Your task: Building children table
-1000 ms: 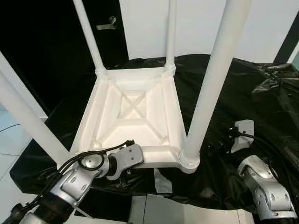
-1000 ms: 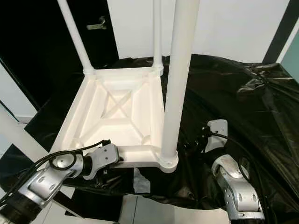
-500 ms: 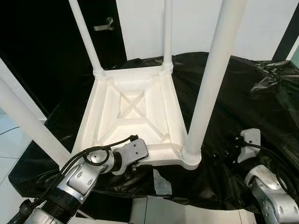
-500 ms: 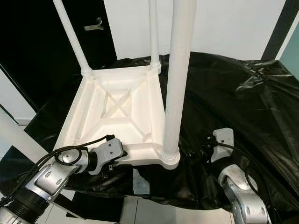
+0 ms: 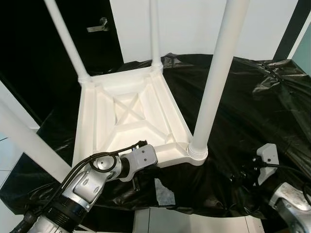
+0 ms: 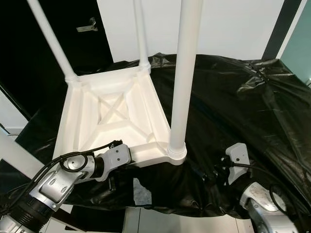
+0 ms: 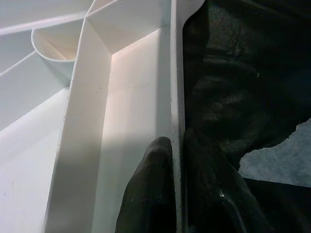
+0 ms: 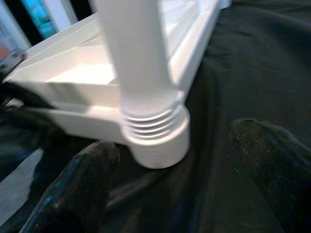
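- White plastic children's table (image 5: pixel 127 114) lies upside down on a surface draped in black plastic sheet (image 5: pixel 243 107); ribbed underside with an X-shaped brace faces up
- Four white legs stand up from the corners: near-right leg (image 5: pixel 214 82) screwed into its threaded corner socket (image 5: pixel 198 151), near-left leg (image 5: pixel 29 141) crossing the frame's lower left, two far legs (image 5: pixel 65 41) at the back corners
- Left gripper (image 7: pixel 177 191) sits at the table's near edge, just left of the near-right socket; left wrist view shows one black finger (image 7: pixel 153 189) inside the rim channel and the other outside, the thin rim wall pinched between them, so its jaws are clamped on the table's edge
- Right gripper (image 8: pixel 182 182) hangs low over the black sheet, right of the table and apart from it; in the right wrist view its two fingers (image 8: pixel 80 187) are spread wide with nothing between them, and the threaded base of the near-right leg lies just ahead of them
- Small tear in the sheet (image 5: pixel 164 190) shows a pale surface beneath, near the front edge
- Behind: white wall, dark door with a metal handle (image 5: pixel 98 24)
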Controlling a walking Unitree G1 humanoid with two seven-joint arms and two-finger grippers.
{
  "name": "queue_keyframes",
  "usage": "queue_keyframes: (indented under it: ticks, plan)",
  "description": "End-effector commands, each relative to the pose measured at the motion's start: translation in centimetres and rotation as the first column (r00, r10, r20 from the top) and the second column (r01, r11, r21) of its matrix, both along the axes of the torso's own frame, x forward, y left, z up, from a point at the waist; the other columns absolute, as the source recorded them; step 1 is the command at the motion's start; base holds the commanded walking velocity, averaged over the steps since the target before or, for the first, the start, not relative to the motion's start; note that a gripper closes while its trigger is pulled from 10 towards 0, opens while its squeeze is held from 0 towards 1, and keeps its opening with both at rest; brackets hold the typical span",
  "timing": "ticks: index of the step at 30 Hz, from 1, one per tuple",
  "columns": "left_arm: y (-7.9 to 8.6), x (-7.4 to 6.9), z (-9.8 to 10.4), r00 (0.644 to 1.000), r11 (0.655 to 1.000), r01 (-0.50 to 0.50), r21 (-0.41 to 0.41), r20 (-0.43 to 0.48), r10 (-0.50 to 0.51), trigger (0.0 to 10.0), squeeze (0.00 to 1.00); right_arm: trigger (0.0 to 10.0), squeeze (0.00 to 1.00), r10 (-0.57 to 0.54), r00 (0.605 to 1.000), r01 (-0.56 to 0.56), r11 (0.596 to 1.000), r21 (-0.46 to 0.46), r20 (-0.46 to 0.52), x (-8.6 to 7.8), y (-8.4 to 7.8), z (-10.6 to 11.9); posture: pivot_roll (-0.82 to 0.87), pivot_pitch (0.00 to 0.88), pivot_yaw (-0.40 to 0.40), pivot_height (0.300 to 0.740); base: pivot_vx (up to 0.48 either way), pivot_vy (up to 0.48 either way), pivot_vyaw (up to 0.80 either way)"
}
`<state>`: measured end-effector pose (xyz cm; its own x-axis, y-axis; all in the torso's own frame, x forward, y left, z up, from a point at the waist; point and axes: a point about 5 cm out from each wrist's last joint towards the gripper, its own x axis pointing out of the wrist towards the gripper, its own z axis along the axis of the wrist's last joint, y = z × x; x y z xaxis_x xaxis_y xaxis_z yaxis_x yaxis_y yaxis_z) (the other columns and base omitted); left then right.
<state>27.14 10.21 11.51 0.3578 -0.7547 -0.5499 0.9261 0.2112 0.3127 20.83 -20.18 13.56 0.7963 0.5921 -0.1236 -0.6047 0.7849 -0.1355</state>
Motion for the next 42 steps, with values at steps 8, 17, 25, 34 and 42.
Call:
queue_keyframes:
  ticks: [8, 17, 25, 34, 42]
  plan:
    - [0.6, 0.5, 0.9, 0.996, 0.999, -0.055, 0.001, 0.076, 0.054, 10.0, 0.00, 10.0, 0.00, 0.117, 0.992, -0.117, 0.993, -0.006, 0.048, 3.1, 2.1, 0.9, -0.01, 0.000, 0.058, 0.740, 0.000, 0.000, 0.00]
    - [0.5, 0.5, 1.0, 0.996, 0.997, -0.077, -0.031, 0.046, 0.079, 10.0, 0.67, 10.0, 0.00, 0.195, 0.977, -0.191, 0.980, -0.063, 0.084, 6.9, 4.1, 1.1, 0.02, 0.000, 0.040, 0.740, 0.000, 0.000, 0.00]
    - [0.2, 0.7, 1.1, 0.995, 0.996, -0.077, -0.034, 0.061, 0.079, 0.0, 0.00, 10.0, 0.00, 0.274, 0.958, -0.265, 0.959, -0.098, 0.088, 8.2, 5.5, 1.0, 0.02, 0.000, 0.029, 0.740, 0.000, 0.000, 0.00]
    - [0.2, 0.3, 0.8, 0.997, 0.998, -0.064, -0.024, 0.050, 0.065, 6.5, 0.00, 10.0, 0.00, 0.281, 0.956, -0.271, 0.956, -0.114, 0.080, 8.8, 5.4, 0.6, 0.02, 0.000, 0.025, 0.740, 0.000, 0.000, 0.00]
    - [-0.3, 0.4, 0.6, 0.998, 0.997, -0.060, -0.043, 0.018, 0.060, 0.0, 0.00, 10.0, 0.00, 0.263, 0.960, -0.254, 0.961, -0.107, 0.092, 9.2, 5.1, 0.4, 0.01, 0.000, 0.033, 0.740, 0.000, 0.000, 0.00]
